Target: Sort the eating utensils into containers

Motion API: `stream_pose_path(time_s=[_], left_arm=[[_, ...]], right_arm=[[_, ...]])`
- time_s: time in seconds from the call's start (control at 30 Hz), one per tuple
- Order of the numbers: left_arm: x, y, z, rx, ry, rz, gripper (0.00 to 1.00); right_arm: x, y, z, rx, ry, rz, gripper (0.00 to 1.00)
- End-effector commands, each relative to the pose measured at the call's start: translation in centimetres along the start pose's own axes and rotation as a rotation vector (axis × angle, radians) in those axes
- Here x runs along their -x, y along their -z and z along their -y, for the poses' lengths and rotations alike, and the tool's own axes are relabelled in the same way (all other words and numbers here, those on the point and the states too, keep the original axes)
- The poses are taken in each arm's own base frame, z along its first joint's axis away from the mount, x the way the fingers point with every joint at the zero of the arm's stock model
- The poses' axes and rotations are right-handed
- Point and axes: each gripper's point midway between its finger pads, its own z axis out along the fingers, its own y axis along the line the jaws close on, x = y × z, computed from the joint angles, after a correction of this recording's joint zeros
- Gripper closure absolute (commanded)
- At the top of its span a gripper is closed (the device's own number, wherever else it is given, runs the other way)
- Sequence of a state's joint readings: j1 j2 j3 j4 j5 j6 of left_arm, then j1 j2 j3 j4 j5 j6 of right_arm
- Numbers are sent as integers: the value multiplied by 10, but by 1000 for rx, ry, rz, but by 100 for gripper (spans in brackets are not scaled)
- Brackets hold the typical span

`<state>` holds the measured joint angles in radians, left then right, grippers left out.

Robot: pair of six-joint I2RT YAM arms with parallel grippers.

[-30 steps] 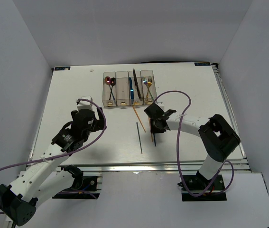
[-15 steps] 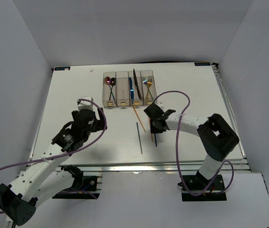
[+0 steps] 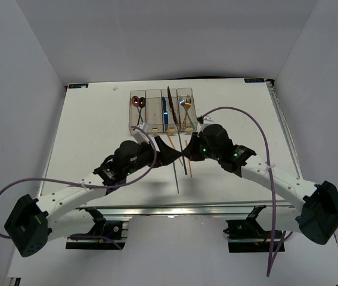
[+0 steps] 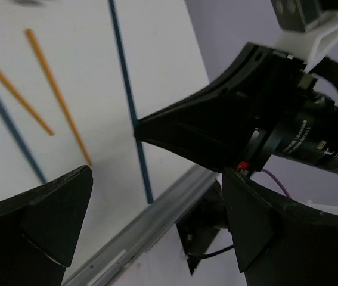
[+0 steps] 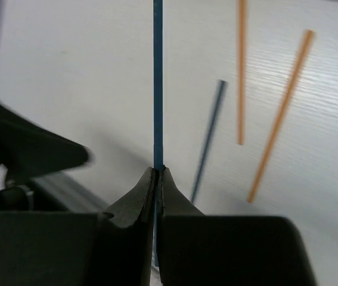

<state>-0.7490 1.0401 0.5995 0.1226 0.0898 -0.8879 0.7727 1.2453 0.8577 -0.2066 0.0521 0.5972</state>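
Pinches the blue chopstick in the right gripper, fingers closed hard on it, just in front of the containers, and faces the left gripper, fingers spread wide, toward it, probably to pass it across or steady it before binning.

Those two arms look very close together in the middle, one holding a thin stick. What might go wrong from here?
1. The right gripper pinches the blue chopstick with just its fingertips, so the slim stick may swivel or slip out.
2. The open left gripper sits right beside it, so the arms might bump.
3. Loose chopsticks lie on the table underneath; a dropped stick may scatter them.
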Motion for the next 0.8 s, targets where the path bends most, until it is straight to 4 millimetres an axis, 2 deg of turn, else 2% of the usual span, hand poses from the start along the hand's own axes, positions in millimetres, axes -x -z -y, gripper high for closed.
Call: stream_pose_path(time_s=[0.0, 0.13, 0.17, 0.23, 0.27, 0.33, 0.6, 0.77], left_arm=[[11, -7, 66, -211, 40, 53, 2], [3, -18, 64, -145, 22, 48, 5], [7, -20, 59, -117, 17, 73, 7], [7, -21, 52, -80, 10, 79, 11], [10, -21, 51, -67, -1, 86, 16], [11, -21, 44, -28, -13, 95, 18], [24, -9, 41, 4, -50, 144, 15], [31, 1, 51, -29, -70, 159, 9]], right_arm=[[14, 13, -57, 296, 0, 39, 100], [23, 24, -73, 367, -2, 73, 100], [23, 25, -76, 379, -2, 73, 100], [25, 29, -78, 388, 3, 82, 100], [25, 29, -79, 389, 3, 81, 100], [24, 30, -78, 382, 5, 85, 100], [27, 24, -65, 306, -1, 101, 100], [27, 25, -61, 281, -5, 93, 100]])
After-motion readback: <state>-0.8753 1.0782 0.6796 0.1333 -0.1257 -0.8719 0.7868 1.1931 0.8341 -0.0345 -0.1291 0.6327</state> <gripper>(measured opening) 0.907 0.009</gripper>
